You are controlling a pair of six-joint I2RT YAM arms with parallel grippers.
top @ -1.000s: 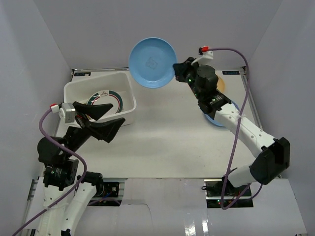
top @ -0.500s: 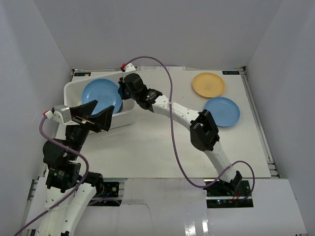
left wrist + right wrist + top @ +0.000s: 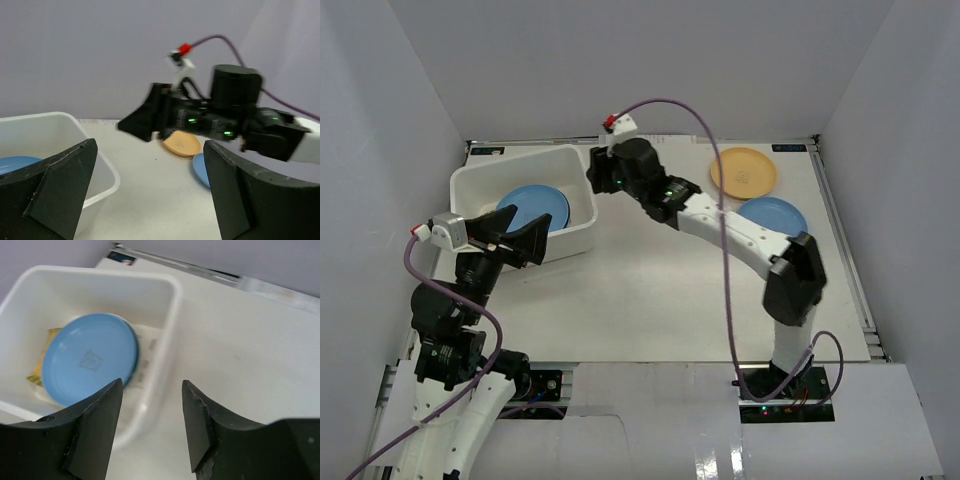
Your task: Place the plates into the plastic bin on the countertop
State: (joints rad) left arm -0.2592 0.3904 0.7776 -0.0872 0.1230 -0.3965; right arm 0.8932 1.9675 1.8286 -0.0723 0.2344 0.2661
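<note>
Inside the white plastic bin [image 3: 470, 187], a rounded-corner tub with a flared rim, a smooth round blue plate [image 3: 90, 357] lies tilted on top of the stack. A corner of something yellow and crinkled [image 3: 42, 360] shows at its left edge. A pale rim peeks out on its other side, possibly another dish, though the view is too soft to be sure. Small slots mark the tub's floor beside it.

The right gripper [image 3: 150, 430] hangs over the bin's right-hand rim, its black wedge-shaped fingers parted with nothing between them. The left gripper [image 3: 150, 195] hovers at the bin's near side, spread wide and holding nothing.

Well away on the flat white countertop [image 3: 650, 290], a matte orange-tan plate [image 3: 743, 172] sits just beside a second blue plate [image 3: 775, 213], which is partly hidden by the right arm.
</note>
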